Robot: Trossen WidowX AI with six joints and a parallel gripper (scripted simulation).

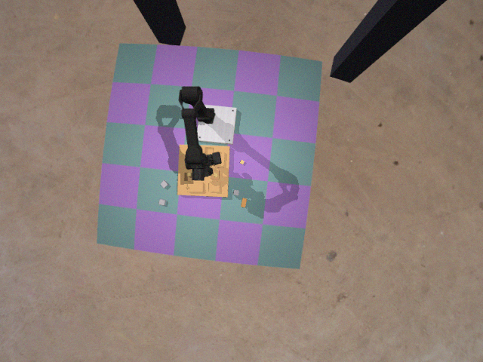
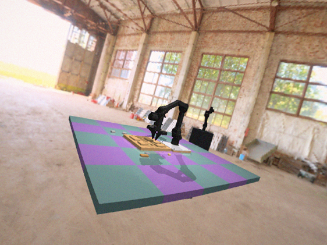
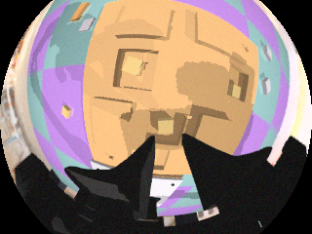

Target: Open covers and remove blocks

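Your gripper (image 1: 201, 173) (image 2: 155, 138) (image 3: 168, 138) hangs point-down over the wooden board (image 1: 183, 155) (image 2: 166, 149) (image 3: 166, 51), fingers partly open, holding nothing. Near the fingertips, one pale block (image 3: 166, 127) sits in an uncovered well; a second (image 3: 133, 65) and third (image 3: 236, 91) sit in their own wells. On the table, left of the board, lie an orange block (image 1: 244, 203) (image 2: 144, 155) (image 3: 80, 12), a small yellow block (image 1: 242, 161) (image 2: 169, 154) (image 3: 66, 111) and a grey block (image 1: 235, 192) (image 3: 87, 24); two more grey ones lie right.
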